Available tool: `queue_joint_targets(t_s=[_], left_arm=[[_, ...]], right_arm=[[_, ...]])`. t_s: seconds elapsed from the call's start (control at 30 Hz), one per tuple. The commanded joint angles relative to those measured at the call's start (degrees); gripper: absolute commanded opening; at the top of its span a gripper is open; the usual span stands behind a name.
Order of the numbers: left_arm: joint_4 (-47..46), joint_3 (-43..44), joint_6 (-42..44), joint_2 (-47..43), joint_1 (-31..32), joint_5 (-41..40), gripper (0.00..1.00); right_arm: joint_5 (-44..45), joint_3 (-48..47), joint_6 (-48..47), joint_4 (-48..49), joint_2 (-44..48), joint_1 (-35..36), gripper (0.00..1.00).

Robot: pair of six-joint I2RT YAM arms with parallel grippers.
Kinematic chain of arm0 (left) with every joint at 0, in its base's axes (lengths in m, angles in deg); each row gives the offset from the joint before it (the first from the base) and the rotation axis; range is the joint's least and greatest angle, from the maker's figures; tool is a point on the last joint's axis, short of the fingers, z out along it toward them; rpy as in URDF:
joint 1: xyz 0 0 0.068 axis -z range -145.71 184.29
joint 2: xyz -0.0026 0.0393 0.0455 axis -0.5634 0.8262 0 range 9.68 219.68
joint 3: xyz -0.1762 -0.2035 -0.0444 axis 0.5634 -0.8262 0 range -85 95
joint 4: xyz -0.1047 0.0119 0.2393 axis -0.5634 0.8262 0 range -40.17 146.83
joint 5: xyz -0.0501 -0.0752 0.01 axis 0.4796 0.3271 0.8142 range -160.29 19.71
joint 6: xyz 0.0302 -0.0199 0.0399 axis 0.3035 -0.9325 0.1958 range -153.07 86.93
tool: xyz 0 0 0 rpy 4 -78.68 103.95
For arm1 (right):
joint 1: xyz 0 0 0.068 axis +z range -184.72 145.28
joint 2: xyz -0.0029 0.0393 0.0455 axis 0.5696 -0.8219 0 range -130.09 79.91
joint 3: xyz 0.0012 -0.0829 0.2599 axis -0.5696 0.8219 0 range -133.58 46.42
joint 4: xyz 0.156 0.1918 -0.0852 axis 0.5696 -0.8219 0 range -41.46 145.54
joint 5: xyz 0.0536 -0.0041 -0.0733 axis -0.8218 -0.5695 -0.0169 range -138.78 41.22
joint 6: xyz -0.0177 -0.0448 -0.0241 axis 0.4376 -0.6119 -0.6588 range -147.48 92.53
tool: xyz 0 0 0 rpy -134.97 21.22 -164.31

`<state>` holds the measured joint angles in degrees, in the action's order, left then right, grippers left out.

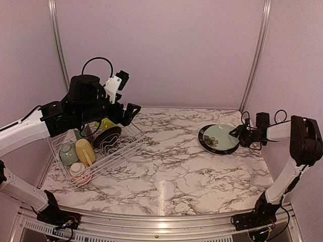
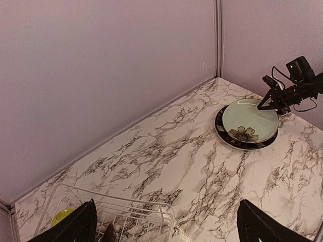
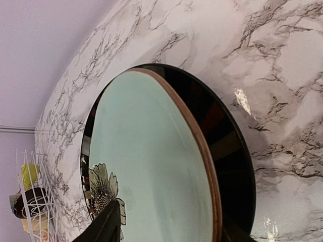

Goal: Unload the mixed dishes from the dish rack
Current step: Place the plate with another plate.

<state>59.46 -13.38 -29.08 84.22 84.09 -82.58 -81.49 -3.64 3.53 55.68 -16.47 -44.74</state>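
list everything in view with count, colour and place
dish rack: 1, white wire, table's left side
yellow mug: 1, yellow, in the rack
pale green cup: 1, pale green, beside it
beige mug: 1, pinkish beige, rack's near corner
dark dish: 1, black, on edge in the rack
lime-green piece: 1, lime green, rack's far end, partly hidden
pale green plate: 1, pale green with flower, on the black plate
black plate: 1, black, table's right side
table: 1, white-grey marble
left gripper: 1, black, open, above the rack
right gripper: 1, black, open, at the pale green plate's rim
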Motion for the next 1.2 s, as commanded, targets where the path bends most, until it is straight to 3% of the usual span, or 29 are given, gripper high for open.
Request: queue_joint_targets(t_s=[0.0, 0.13, 0.27, 0.43, 0.6, 0.97, 1.17], left_arm=[[4.47, 0.17, -2.36, 0.31, -1.41, -8.66, 0.99], [9.54, 1.03, -3.62, 1.67, -3.73, -13.44, 0.99], [13.56, 0.75, -8.60, 2.05, -7.49, -12.45, 0.99], [17.70, 0.59, -11.46, 2.83, -14.19, -5.19, 0.99], [20.97, 1.07, -11.33, 5.83, -22.12, 9.00, 0.99], [23.74, 4.76, -5.13, 16.96, -27.51, 23.79, 0.87], [24.19, 4.43, -4.72, 19.75, -27.54, 23.62, 0.75]], right_arm=[[7.52, -3.86, -7.13, -7.63, 2.97, 2.25, 0.57], [11.64, -5.05, -9.93, -10.91, 4.01, 3.34, 0.64], [18.72, -5.83, -13.09, -14.23, 5.45, 4.91, 0.74], [21.98, -5.77, -15.28, -15.82, 6.85, 5.44, 0.81], [24.49, -6.19, -16.99, -17.48, 9.36, 5.69, 0.83], [16.61, -2.69, -14.17, -15.71, 20.43, 9.78, 0.84], [11.55, -4.45, -13.77, -16.82, 21.52, 13.53, 0.86]])
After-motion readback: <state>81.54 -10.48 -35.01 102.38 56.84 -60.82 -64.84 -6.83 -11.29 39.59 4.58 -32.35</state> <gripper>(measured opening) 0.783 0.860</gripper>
